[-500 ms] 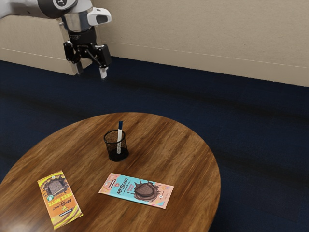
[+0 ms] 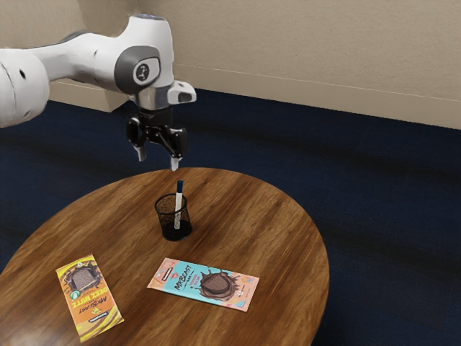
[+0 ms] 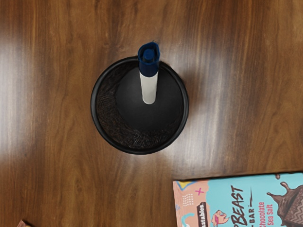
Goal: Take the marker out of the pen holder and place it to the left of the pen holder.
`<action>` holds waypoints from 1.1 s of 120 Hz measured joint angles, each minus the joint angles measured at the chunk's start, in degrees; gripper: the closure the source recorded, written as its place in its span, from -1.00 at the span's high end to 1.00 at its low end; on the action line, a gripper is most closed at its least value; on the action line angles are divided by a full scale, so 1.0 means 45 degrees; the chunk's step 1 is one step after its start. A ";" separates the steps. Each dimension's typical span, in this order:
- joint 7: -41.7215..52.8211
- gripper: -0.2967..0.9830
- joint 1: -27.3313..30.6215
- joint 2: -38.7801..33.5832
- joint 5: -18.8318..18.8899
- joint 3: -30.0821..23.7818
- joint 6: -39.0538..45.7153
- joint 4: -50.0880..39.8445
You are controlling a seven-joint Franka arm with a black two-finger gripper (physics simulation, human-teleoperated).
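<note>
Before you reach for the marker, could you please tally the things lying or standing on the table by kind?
Chocolate bars: 2 (orange-yellow bar, blue-and-pink bar)
Pen holders: 1 (black mesh holder)
Markers: 1 (white marker with blue cap, inside the holder)
Total: 4

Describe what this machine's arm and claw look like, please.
The arm is white, with thick, rounded segments and a dark grey round cap bearing a small circular marking. Below it, a silvery grey collar leads to the black, angular, two-fingered claw, whose fingertips are pale. A white block with a dark panel juts out beside the collar.
</note>
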 joint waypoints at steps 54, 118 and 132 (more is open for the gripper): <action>0.0083 0.53 0.0063 0.3319 -0.0381 0.0311 0.1397 0.1768; 0.0369 -0.02 0.0105 0.5235 -0.0458 0.0661 -0.0078 0.3743; 0.0394 -0.34 0.0105 0.5212 -0.0448 0.0670 -0.0155 0.3750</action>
